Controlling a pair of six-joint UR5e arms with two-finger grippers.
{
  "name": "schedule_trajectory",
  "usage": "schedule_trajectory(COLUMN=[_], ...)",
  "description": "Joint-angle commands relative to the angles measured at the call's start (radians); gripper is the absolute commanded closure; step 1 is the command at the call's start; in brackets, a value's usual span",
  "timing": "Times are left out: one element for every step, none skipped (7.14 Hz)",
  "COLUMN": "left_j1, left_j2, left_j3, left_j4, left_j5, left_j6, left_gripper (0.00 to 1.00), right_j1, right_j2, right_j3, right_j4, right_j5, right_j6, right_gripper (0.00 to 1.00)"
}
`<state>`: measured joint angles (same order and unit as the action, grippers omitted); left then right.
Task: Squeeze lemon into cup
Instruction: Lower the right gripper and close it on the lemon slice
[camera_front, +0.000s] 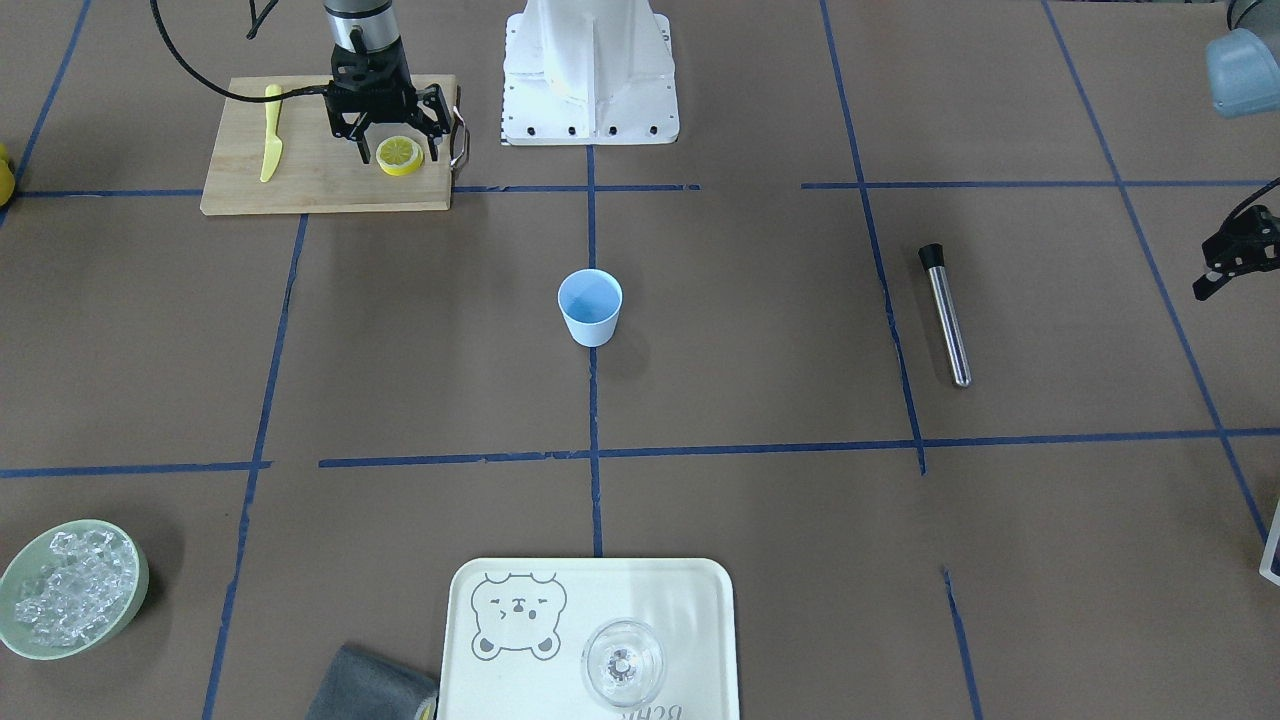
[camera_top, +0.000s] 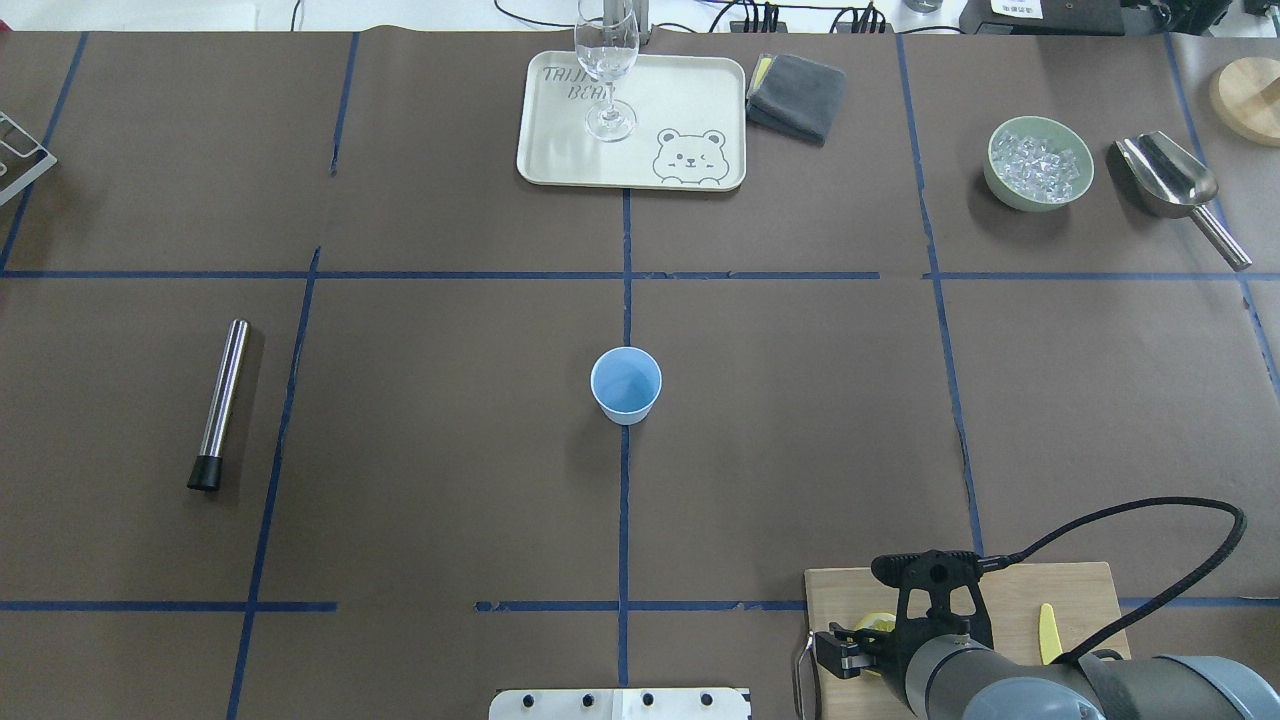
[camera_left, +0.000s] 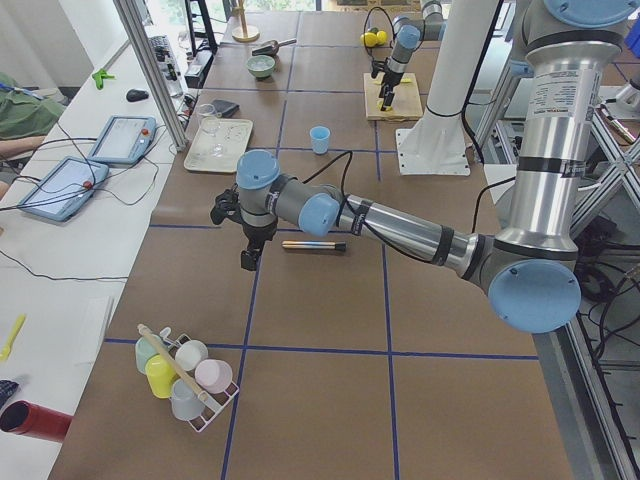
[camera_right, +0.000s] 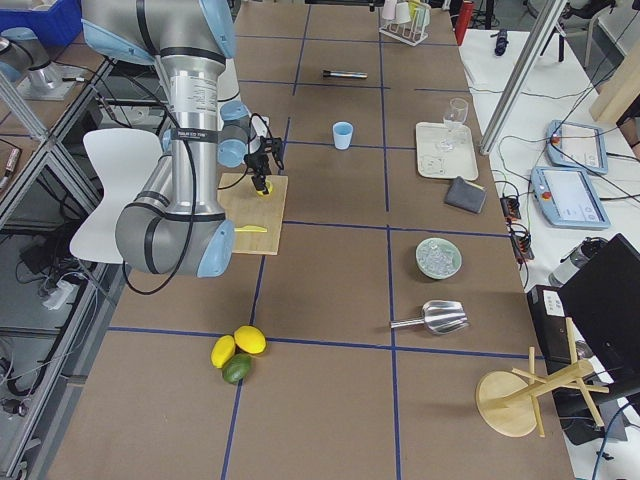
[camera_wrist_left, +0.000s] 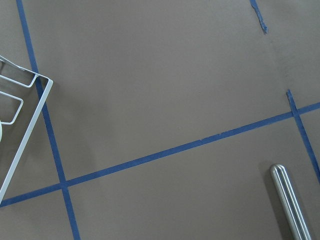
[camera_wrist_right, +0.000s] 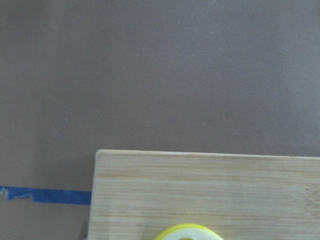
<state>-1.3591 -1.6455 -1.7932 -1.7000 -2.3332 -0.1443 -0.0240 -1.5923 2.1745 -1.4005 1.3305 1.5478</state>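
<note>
Right gripper (camera_front: 399, 157) stood spread astride lemon (camera_front: 400, 153); you needed to centre, then pinch its rind gently.

Noted right gripper (camera_front: 397, 152) pointing straight down with jaws spread, well away from cup (camera_front: 590, 307) on its robot-ward right side; noted left gripper (camera_left: 247, 258) hanging downward far off cup's opposite side, jaws also spread.

Place: a robotics lab.
Table (camera_top: 450, 450): covered in brown paper, with a grid of blue tape (camera_top: 625, 520).
Robots: two industrial arms (camera_left: 400, 228) and a white pedestal (camera_front: 590, 70) at the near edge.
Far bench: tablets (camera_left: 122, 138), cables, an aluminium frame post (camera_left: 150, 75).
</note>
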Motion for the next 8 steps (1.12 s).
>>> schedule_trajectory(left_j1=[0.000, 0.000, 0.000, 0.000, 0.000, 0.000, 0.000, 0.000], left_j2=[0.003, 0.003, 0.003, 0.003, 0.003, 0.004, 0.003, 0.003], left_j3=[0.002, 0.003, 0.003, 0.003, 0.003, 0.005, 0.005, 0.005], left_j4=[-0.007, -0.013, -0.015, -0.013, -0.013, -0.015, -0.015, -0.015], left_j5=[0.000, 0.000, 0.000, 0.000, 0.000, 0.000, 0.000, 0.000], left_j6=[0.000, 0.000, 0.000, 0.000, 0.000, 0.000, 0.000, 0.000], left_gripper=[0.00, 0.00, 0.00, 0.00, 0.00, 0.00, 0.00, 0.00], right_j1=[0.001, -0.001, 0.001, 0.001, 0.001, 0.001, 0.002, 0.004], right_j2=[0.000, 0.000, 0.002, 0.000, 0.000, 0.000, -0.002, -0.002], right_j3=[-0.001, -0.001, -0.001, 0.001, 0.001, 0.001, 0.001, 0.002], right_j4=[0.000, 0.000, 0.000, 0.000, 0.000, 0.000, 0.000, 0.000], right_j5=[0.007, 0.009, 0.009, 0.009, 0.010, 0.010, 0.012, 0.012], right_j6=[0.000, 0.000, 0.000, 0.000, 0.000, 0.000, 0.000, 0.000], right_gripper=[0.10, 0.15, 0.21, 0.36, 0.41, 0.47, 0.53, 0.56])
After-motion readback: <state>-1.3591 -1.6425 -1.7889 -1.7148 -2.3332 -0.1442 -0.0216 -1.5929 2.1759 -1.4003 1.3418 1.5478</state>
